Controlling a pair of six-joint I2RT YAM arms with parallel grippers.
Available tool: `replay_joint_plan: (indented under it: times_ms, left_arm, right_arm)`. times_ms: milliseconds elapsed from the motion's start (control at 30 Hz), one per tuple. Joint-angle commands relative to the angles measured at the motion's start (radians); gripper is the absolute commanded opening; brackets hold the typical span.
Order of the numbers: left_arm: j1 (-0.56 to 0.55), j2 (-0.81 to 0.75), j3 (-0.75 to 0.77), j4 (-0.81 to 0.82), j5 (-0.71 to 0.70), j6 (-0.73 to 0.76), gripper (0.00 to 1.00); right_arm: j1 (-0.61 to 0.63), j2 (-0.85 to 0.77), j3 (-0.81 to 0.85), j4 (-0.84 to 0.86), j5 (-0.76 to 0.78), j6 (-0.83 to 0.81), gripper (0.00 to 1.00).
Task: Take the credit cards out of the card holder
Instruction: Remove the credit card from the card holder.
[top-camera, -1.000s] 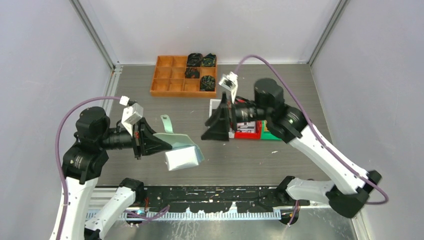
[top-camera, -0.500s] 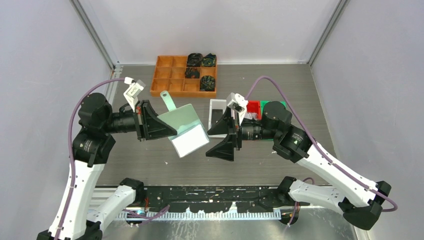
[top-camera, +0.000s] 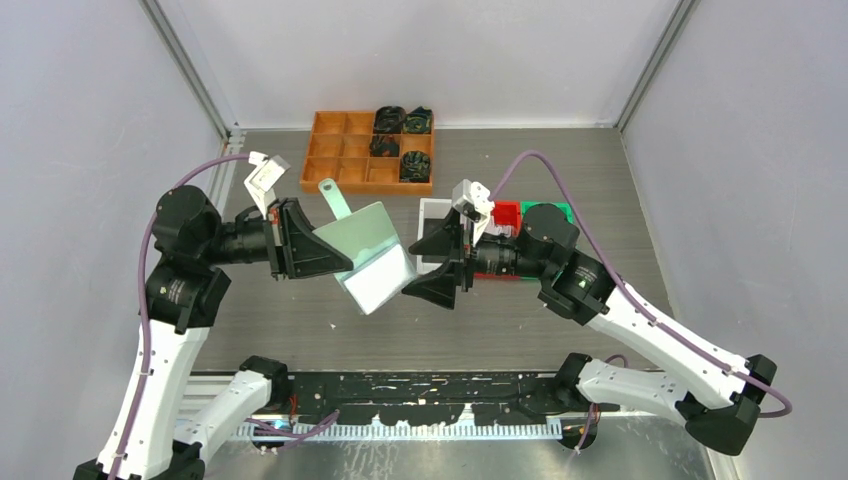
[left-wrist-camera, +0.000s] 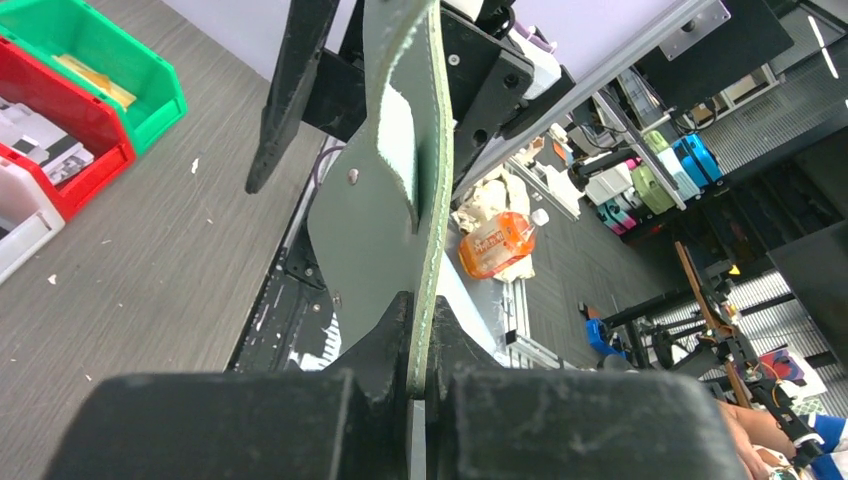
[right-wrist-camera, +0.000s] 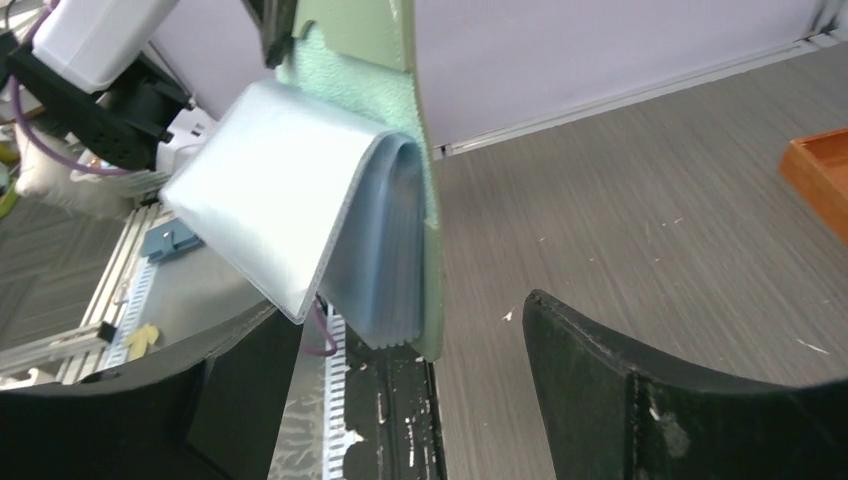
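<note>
Card holder (top-camera: 372, 250) is held off the tabletop (top-camera: 500, 320), left edge pinched tight in left tool (left-wrist-camera: 420, 330), open pockets hanging toward right tool (top-camera: 410, 270), which sits just right of that free edge, jaws wide apart, holding nothing.

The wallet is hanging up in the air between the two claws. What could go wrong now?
1. The left gripper pinches only one edge of the wallet, so it might slip and drop onto the table.
2. The right gripper is open around the floppy pockets. If it closes there, it may grab a pocket instead of a card, or tug the wallet loose.
</note>
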Motion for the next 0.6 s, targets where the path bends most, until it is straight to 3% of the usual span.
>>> replay_joint_plan:
  times_ms: [0, 200, 567]
  left_arm:
    - [-0.003, -0.012, 0.050, 0.083, 0.031, -0.042, 0.00]
    - [-0.003, -0.011, 0.066, 0.083, 0.031, -0.055, 0.00]
    - [-0.003, 0.001, 0.076, 0.087, 0.031, -0.072, 0.00]
  right_arm:
    - [0.004, 0.013, -0.004, 0.121, 0.063, -0.023, 0.83]
    - [0.005, 0.033, -0.003, 0.157, 0.059, -0.004, 0.80]
    - [0.006, 0.130, 0.064, 0.394, -0.007, 0.147, 0.70]
